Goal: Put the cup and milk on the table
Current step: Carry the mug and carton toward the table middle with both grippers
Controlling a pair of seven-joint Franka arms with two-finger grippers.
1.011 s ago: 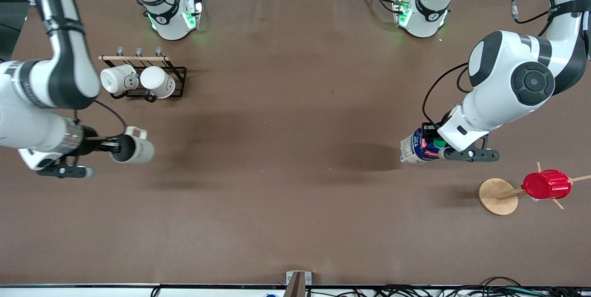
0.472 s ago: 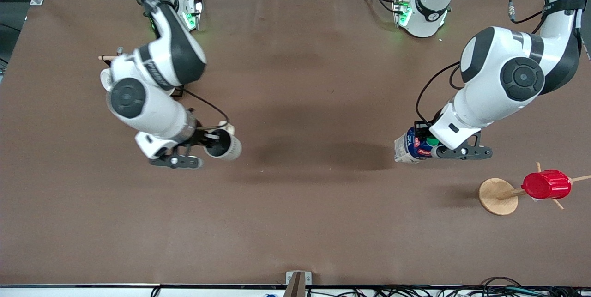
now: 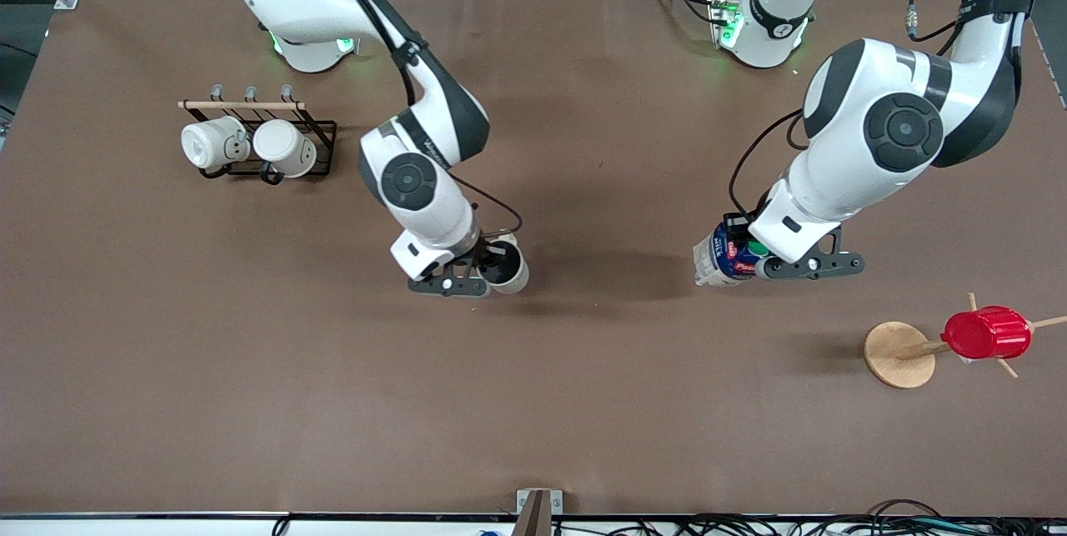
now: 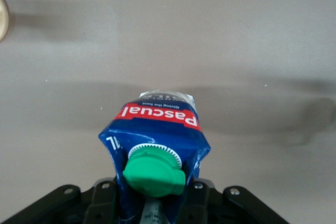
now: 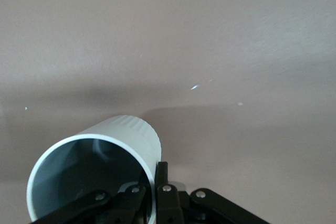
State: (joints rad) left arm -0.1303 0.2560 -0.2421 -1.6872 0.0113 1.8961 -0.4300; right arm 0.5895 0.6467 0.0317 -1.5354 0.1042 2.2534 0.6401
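Right gripper [image 3: 492, 268]: I had it clamped on the cup's rim, one finger inside the wall and one outside, up over the middle of the table.
Cup [image 3: 506, 266]: I saw it held in the air with its dark inside facing up toward the front camera; in the right wrist view [image 5: 94, 174] the white ribbed wall and grey inside showed above bare brown surface.
Left gripper [image 3: 754, 257]: I had it closed on the top of the milk, over the table toward the left arm's end.
Milk [image 3: 722, 259]: it hung tilted, base pointing toward the table's middle; in the left wrist view [image 4: 157, 140] the green cap [image 4: 154, 170] sat between the fingers, red label above it.
Table [image 3: 533, 403]: brown covering, with shadows under both held things.
Mug rack [image 3: 258, 132]: it stood near the right arm's end, carrying two white mugs [image 3: 212, 143].
Wooden stand [image 3: 899, 354]: it stood near the left arm's end, nearer the front camera than the milk, with a red cup [image 3: 986, 333] on one peg.
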